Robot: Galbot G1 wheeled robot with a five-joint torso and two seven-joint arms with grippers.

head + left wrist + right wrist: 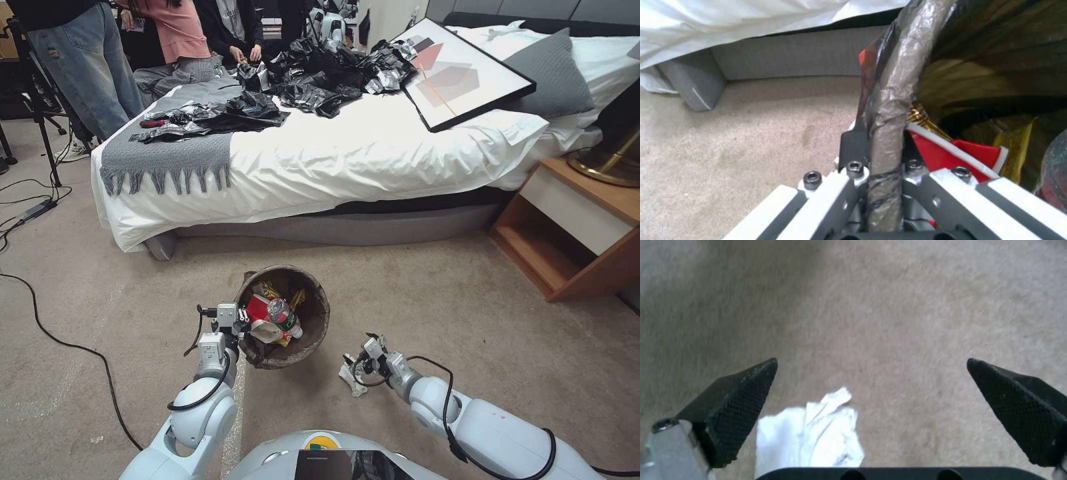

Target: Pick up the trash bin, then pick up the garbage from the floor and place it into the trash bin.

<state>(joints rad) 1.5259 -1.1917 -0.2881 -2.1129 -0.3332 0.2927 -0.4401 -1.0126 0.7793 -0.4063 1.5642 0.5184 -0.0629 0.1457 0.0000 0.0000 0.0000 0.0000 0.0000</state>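
Observation:
The trash bin [324, 305], lined with a dark bag, hangs just above the carpet in front of me. My left gripper [241, 328] is shut on its near-left rim. The left wrist view shows the bag-wrapped rim [891, 86] pinched in that gripper [882, 156]. Garbage lies inside the bin: a red-and-white cup [260, 311], a green-labelled bottle [284, 315] and a yellow wrapper [296, 298]. A white tissue [351, 381] lies on the floor to the bin's right. My right gripper [355, 365] hovers over it, open. In the right wrist view the tissue [818, 431] sits low between the spread fingers [742, 400].
A white bed [347, 160] spans the room ahead, carrying black plastic bags [320, 80] and a framed picture [460, 73]. A wooden nightstand [573, 233] stands at the right. Black cables [67, 343] trail over the carpet at the left. People stand beyond the bed.

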